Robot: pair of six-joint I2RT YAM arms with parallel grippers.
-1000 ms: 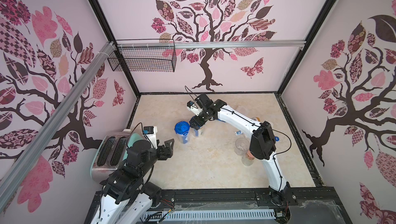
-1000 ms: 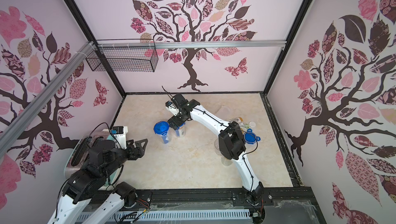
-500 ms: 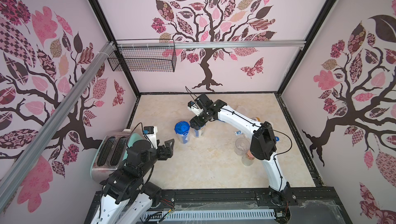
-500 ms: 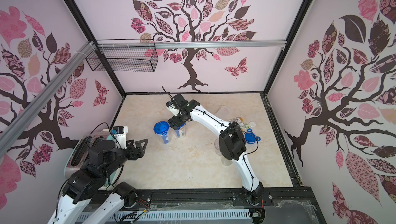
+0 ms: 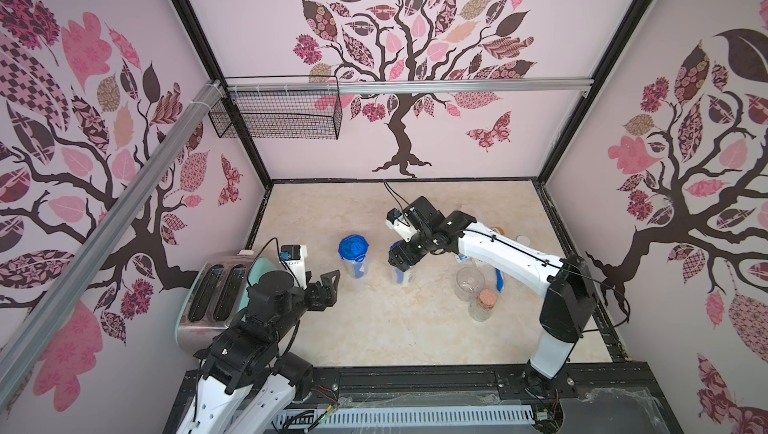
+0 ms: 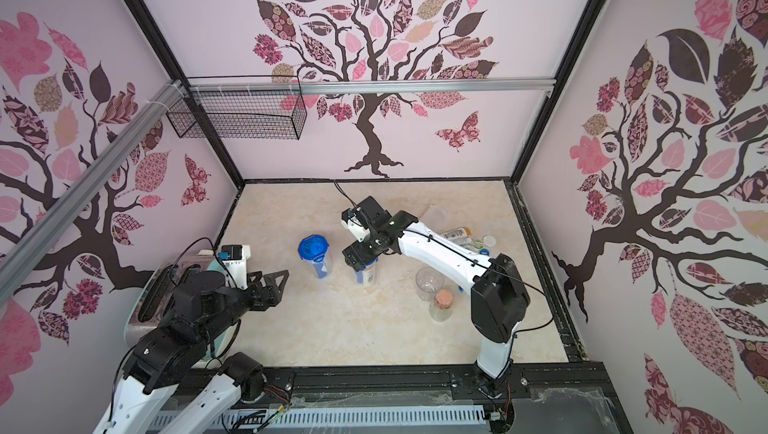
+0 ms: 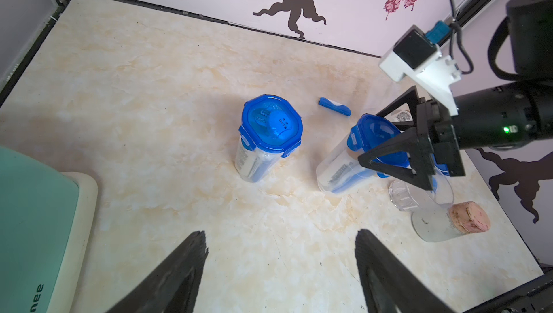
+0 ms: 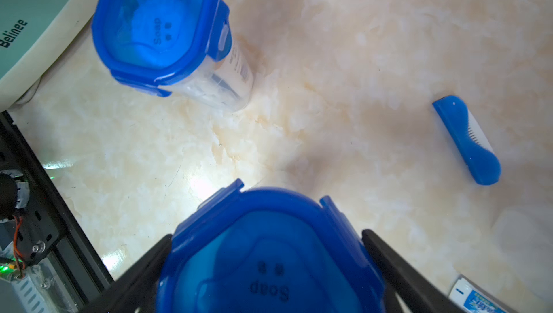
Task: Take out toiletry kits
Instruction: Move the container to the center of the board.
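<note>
Blue lid between right jaws; second jar, comb nearby

Pale pink walls papered with trees, closed round a cream marbled floor.

A dark brown tree decal with pink and patterned leaves fills each wall, and a maroon butterfly decal sits beside the back trunk. Black metal corner posts frame the booth. A silver aluminium rail crosses the back wall, and a black wire basket hangs from it at the left corner. A mint-green and chrome toaster stands by the left wall. The right wrist view shows a white glare patch on the floor.
</note>
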